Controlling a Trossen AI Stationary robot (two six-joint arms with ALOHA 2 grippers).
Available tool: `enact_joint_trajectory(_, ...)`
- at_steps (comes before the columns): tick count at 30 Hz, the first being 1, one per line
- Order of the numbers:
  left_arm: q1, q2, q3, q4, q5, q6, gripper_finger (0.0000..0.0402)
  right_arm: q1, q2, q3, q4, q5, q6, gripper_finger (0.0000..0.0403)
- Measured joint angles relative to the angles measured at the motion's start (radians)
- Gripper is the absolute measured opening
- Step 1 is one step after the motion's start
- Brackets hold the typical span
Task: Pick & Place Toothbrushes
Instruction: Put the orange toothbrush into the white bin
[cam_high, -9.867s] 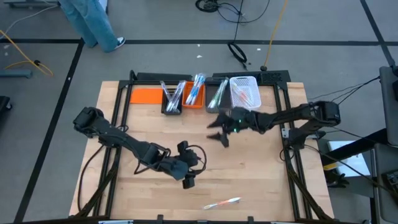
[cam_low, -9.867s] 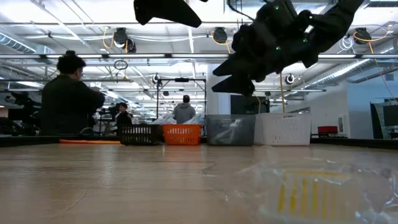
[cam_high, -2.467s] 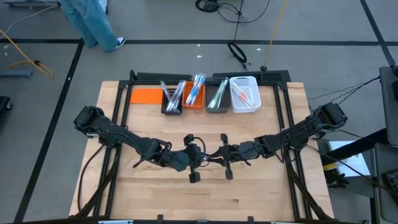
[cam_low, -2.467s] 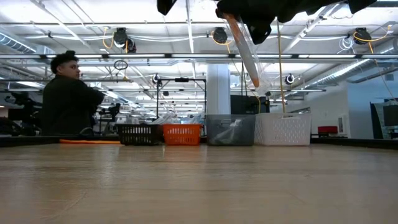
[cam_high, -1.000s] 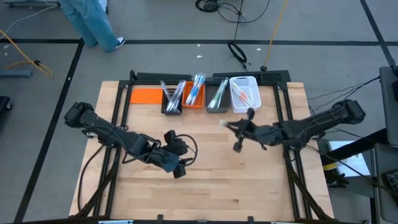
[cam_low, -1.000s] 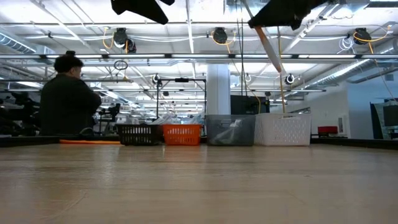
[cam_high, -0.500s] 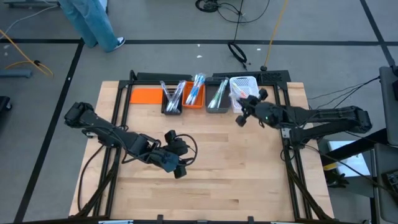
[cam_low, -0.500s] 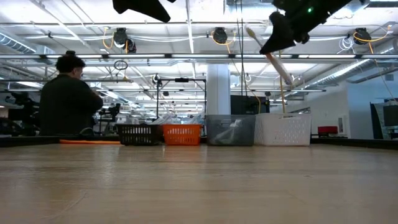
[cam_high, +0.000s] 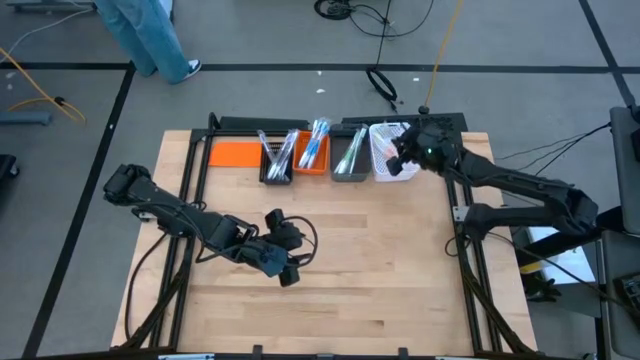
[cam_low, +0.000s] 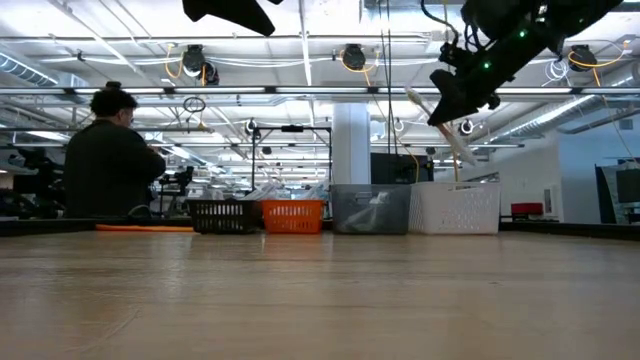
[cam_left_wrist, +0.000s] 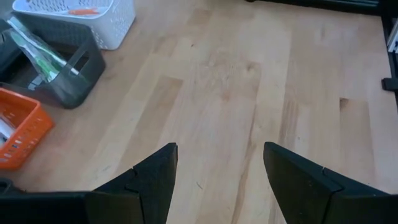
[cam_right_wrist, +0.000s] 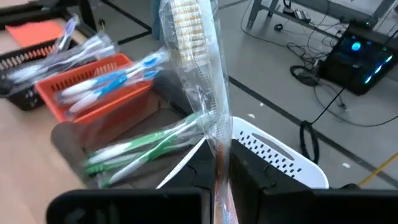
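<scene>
My right gripper (cam_high: 400, 158) hovers over the white bin (cam_high: 383, 176) at the far edge, shut on a toothbrush in a shiny clear wrapper (cam_right_wrist: 189, 37). The low view shows that toothbrush (cam_low: 455, 135) slanting high above the white bin (cam_low: 455, 210). More toothbrushes lie in the bins: clear-wrapped ones in the black bin (cam_high: 277, 160), blue ones in the orange bin (cam_high: 312, 152), green ones in the grey bin (cam_high: 350, 155). My left gripper (cam_high: 285, 270) waits open over the table's middle left, holding nothing (cam_left_wrist: 221, 162). My right gripper pinches the wrapped toothbrush by its handle (cam_right_wrist: 219, 165) between the two fingers. The bristle head (cam_right_wrist: 185, 22) points away from the fingers, which lie along the brush. The brush is lifted clear and tilted, its lower end (cam_low: 468, 158) above the white bin.
The row of bins stands along the far edge, with a flat orange sheet (cam_high: 235, 153) to their left. Bare wooden tabletop (cam_high: 400, 280) spreads between the arms and the near edge. A person (cam_low: 110, 150) sits in the room beyond the table.
My right gripper has carried the wrapped toothbrush from the table's middle toward the far edge and slightly right, turning as it went, and now stands over the white bin. The brush lay on the table before and is now lifted clear in the shut fingers.
</scene>
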Motion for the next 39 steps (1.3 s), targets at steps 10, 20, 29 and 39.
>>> enact_joint_trajectory(10,0.008,0.000,0.000,0.009,0.000,0.110,0.0241,-0.181,0.087,-0.007,0.028,-0.166,-0.052,0.0016)
enact_joint_trajectory(20,0.045,0.000,0.000,0.034,0.000,0.124,0.0241,-0.309,0.253,-0.008,0.079,-0.311,-0.048,0.0016)
enact_joint_trajectory(29,0.055,0.000,0.000,0.030,0.000,0.129,0.0241,-0.364,0.371,-0.008,0.135,-0.414,-0.007,0.0019)
enact_joint_trajectory(39,0.055,0.009,-0.001,0.028,0.001,0.150,0.0241,-0.373,0.387,-0.008,0.140,-0.412,-0.028,0.0076)
